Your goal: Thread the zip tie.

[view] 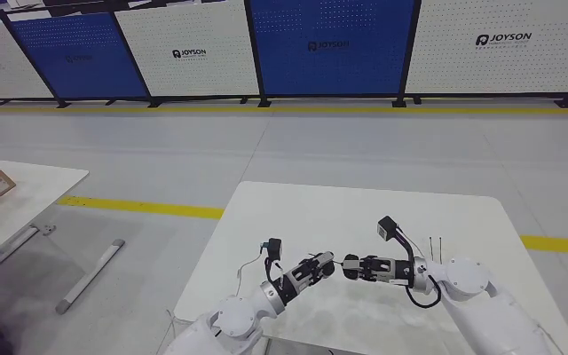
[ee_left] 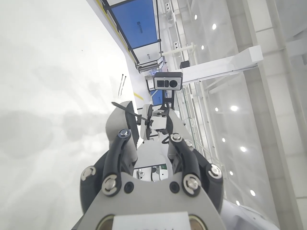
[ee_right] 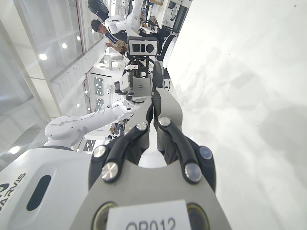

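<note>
A thin black zip tie (ee_left: 127,111) runs slantwise from my right gripper's tips (ee_left: 151,122) out across one pad of my left gripper (ee_left: 150,118). The left gripper's fingers (ee_left: 120,123) stand well apart, open, just short of the right gripper's tips. In the right wrist view my right gripper (ee_right: 153,96) has its pads pressed together, and the left gripper (ee_right: 141,82) faces it just beyond. From the top view the two grippers meet tip to tip above the white table (view: 293,213), left gripper (view: 321,264) against right gripper (view: 349,265).
Two spare black zip ties (view: 435,244) lie side by side on the table near the right arm; they are also in the left wrist view (ee_left: 122,84). Another white table (view: 35,186) stands off to the left across the floor.
</note>
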